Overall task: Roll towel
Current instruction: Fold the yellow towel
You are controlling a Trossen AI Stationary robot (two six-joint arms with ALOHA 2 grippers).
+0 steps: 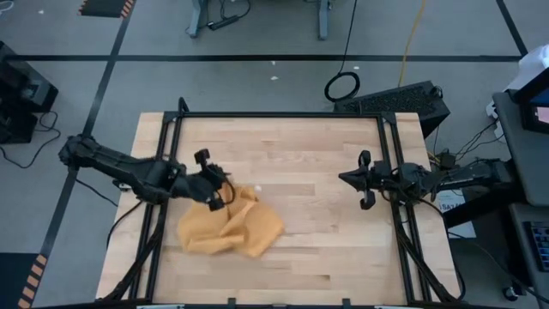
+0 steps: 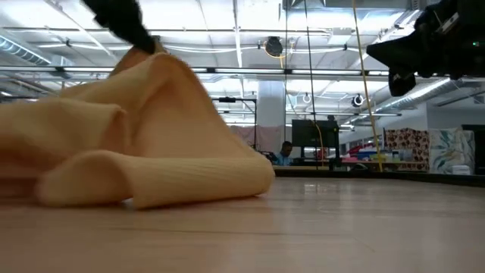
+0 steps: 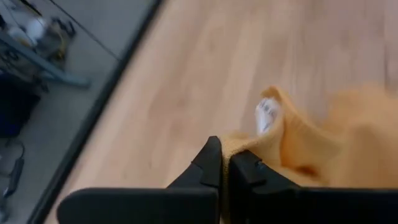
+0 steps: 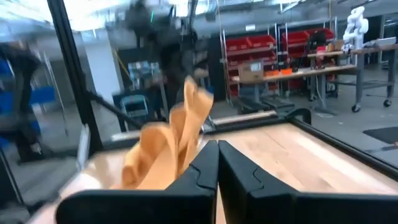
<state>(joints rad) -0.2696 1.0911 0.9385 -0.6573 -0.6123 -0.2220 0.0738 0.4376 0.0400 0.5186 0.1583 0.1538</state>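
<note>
The left pincer shows its two dark fingers drawn close together, with a fold of the mustard-yellow towel pinched in the narrow slit between them. From that pinch the cloth rises in a ridge and spreads away in soft, crumpled folds. A small white tag sticks out from the towel's edge just beyond the fingertips. Under the cloth lies the light wooden bench, its planks running diagonally. A dark strip borders the bench, and past it is grey floor with blurred equipment on it.
</note>
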